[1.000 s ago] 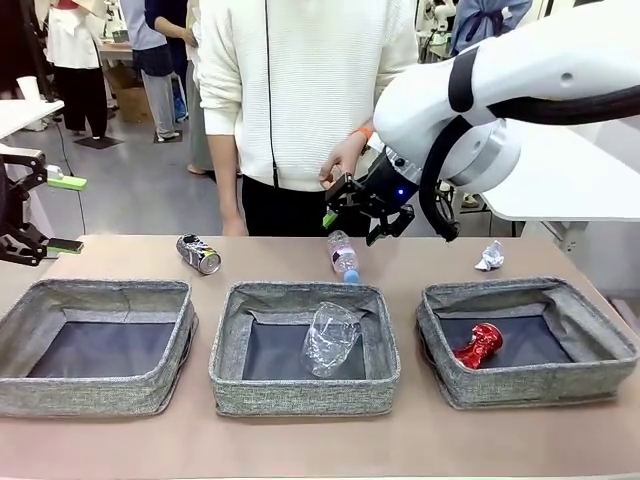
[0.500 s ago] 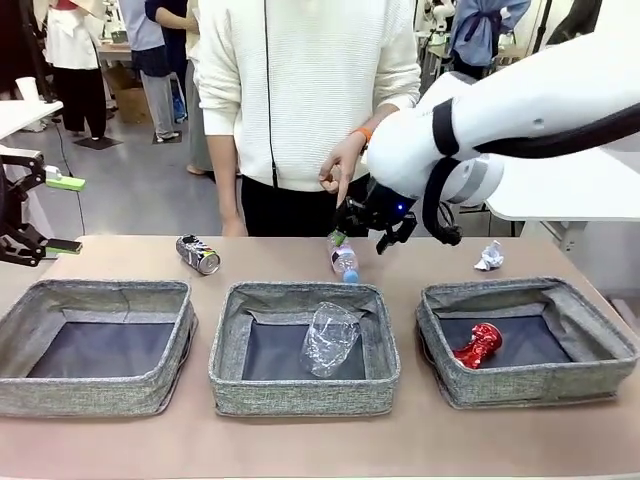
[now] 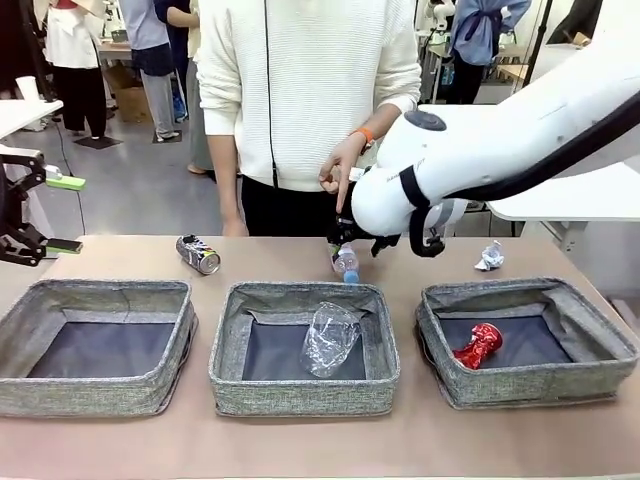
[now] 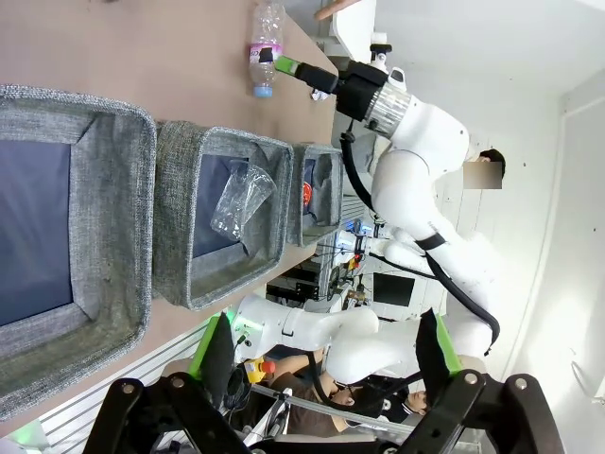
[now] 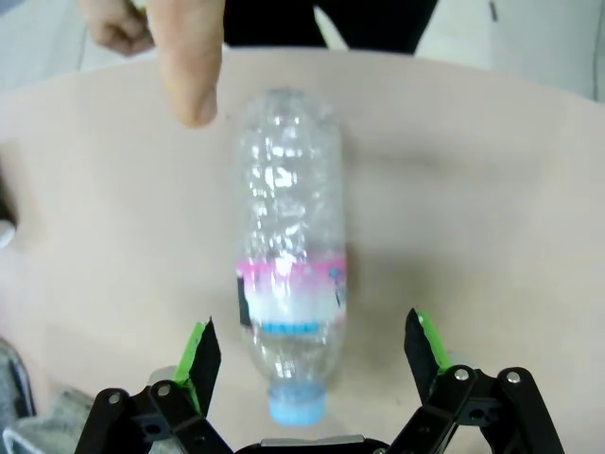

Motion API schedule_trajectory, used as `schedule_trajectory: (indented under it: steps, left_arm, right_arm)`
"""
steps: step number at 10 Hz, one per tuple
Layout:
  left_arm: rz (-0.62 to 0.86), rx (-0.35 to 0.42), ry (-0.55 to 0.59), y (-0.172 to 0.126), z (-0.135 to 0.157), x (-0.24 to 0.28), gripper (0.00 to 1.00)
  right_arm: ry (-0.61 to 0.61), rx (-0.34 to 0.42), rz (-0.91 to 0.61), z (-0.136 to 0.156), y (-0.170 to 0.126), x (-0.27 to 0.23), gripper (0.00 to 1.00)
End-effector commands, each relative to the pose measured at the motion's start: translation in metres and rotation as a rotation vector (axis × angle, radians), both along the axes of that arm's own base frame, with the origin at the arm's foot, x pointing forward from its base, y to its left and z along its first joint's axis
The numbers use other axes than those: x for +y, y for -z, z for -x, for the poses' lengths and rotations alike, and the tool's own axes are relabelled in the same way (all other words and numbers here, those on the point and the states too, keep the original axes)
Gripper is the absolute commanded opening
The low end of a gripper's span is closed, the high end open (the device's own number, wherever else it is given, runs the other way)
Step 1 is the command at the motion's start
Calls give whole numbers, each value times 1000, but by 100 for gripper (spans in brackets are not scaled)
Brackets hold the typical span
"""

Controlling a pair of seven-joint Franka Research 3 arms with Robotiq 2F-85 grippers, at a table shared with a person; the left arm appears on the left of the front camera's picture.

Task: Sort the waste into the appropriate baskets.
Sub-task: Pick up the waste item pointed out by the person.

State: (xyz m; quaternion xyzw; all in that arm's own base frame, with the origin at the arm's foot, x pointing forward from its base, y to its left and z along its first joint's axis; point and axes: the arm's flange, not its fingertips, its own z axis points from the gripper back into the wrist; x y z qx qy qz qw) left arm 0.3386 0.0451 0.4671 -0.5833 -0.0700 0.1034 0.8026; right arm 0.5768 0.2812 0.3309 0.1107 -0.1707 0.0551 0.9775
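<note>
in the right wrist view the right gripper hangs over the blue-capped bottle, which lies on the table at frame centre. its jaws are spread wide on either side of the cap end, and a person's finger points at the far end. at the front view's left edge the left gripper is spread too. the clear cup lies in the middle basket and the red can in the right basket.

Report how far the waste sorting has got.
Done: cup in the middle basket, red can in the right basket. In hand: the open right gripper brackets the bottle, not gripping; a person's finger points at it. Left: bottle, dark can and paper ball, all on the table.
</note>
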Motion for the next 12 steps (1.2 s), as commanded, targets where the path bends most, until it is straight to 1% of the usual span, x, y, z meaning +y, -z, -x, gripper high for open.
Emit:
schedule_trajectory:
  steps: [1,3,5,7,8,9,10,11,12]
  left_arm:
    - [-6,-14,17,0,2,3,100]
    - [-6,-14,17,0,2,3,100]
    - [-6,-14,17,0,2,3,100]
    - [-6,-14,17,0,2,3,100]
    - [-6,-14,17,0,2,3,100]
    - [-6,-14,17,0,2,3,100]
    - [-6,-14,17,0,2,3,100]
    - [-6,-14,17,0,2,3,100]
    - [-6,-14,17,0,2,3,100]
  right_arm:
    - [32,-51,-8,-9,13,23,100]
    - [49,-56,-5,-11,21,25,100]
    - [53,-71,-7,-10,20,24,100]
    - [42,-71,-9,-9,19,26,100]
    - [-14,-97,-3,-5,18,27,100]
    - [10,-97,14,-4,17,27,40]
    - [11,-94,9,-5,17,27,40]
    - [18,-94,18,-5,17,26,0]
    - [16,-100,31,-4,17,26,37]
